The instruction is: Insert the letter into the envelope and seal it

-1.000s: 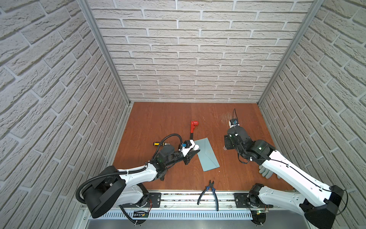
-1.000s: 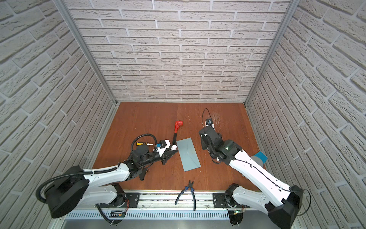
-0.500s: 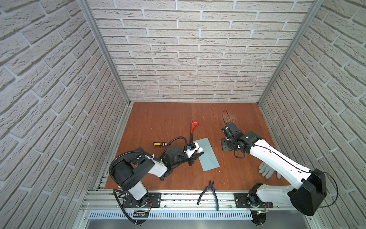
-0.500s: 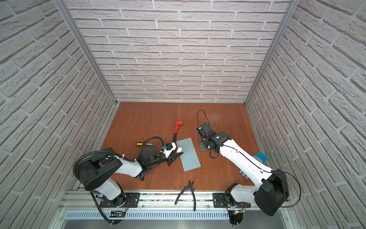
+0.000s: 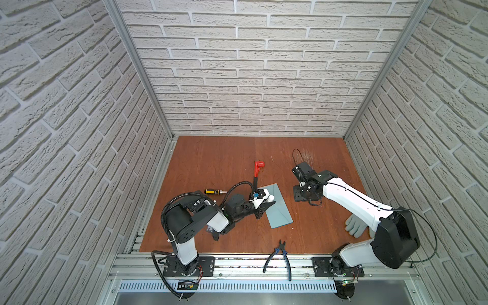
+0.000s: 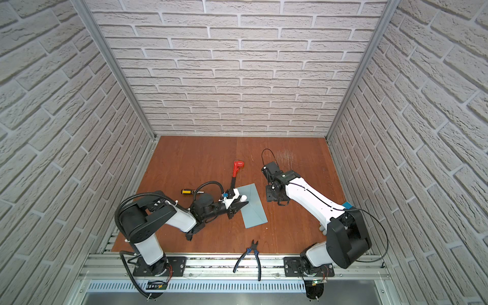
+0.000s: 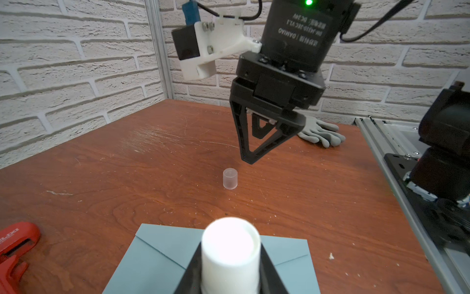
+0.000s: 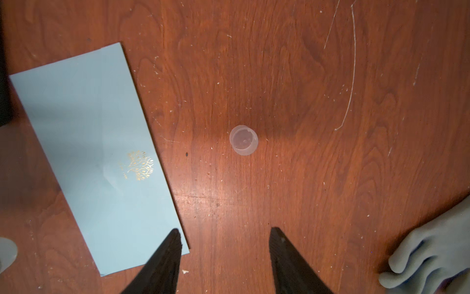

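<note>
White glue stick (image 7: 230, 241) clamped in the left gripper (image 7: 230, 264) over the envelope (image 8: 89, 152), right gripper (image 8: 223, 231) poised with fingers apart above a clear cap (image 8: 243, 143)

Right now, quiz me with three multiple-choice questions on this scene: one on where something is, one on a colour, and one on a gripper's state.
1. Where does the small clear cap stand?
A. On the envelope
B. On the bare table, near the right gripper
C. On the wrench

2. What colour is the wrench's head?
A. Red
B. Green
C. Yellow

3. What is the left gripper doing?
A. Open and empty
B. Shut on the glue stick
C. Shut on the cap

Answers:
1 B: the right wrist view shows the cap on wood, clear of the envelope's edge.
2 A: the head is red in both top views.
3 B: the left wrist view shows the white stick clamped between its fingers.
</note>
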Robot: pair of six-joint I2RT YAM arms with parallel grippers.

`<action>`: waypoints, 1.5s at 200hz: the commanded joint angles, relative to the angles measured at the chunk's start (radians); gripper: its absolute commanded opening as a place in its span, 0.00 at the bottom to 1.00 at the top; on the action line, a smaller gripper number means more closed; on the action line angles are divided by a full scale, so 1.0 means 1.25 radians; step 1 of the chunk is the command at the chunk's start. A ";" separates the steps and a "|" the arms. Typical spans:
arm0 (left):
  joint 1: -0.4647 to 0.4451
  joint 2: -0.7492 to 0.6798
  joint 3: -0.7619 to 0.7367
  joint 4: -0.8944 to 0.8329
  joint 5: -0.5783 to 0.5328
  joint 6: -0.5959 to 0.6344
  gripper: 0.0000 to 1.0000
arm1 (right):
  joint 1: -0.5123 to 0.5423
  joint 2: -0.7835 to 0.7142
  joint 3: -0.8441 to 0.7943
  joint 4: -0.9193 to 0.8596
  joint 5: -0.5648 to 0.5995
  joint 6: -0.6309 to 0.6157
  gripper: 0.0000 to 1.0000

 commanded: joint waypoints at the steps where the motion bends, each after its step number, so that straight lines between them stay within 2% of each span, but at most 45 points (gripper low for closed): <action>1: -0.003 0.018 0.020 0.074 0.015 0.014 0.00 | -0.027 0.022 0.027 0.005 -0.020 0.003 0.56; 103: -0.002 0.092 0.060 0.074 0.033 0.025 0.00 | -0.102 0.161 0.082 -0.003 -0.076 -0.038 0.51; 167: -0.003 0.113 0.072 0.074 0.045 0.018 0.00 | -0.124 0.204 0.090 0.011 -0.094 -0.043 0.50; 212: -0.002 0.112 0.072 0.074 0.048 0.017 0.00 | -0.132 0.243 0.110 0.021 -0.109 -0.051 0.44; 300: -0.002 0.109 0.068 0.074 0.047 0.018 0.00 | -0.152 0.273 0.123 0.025 -0.106 -0.054 0.40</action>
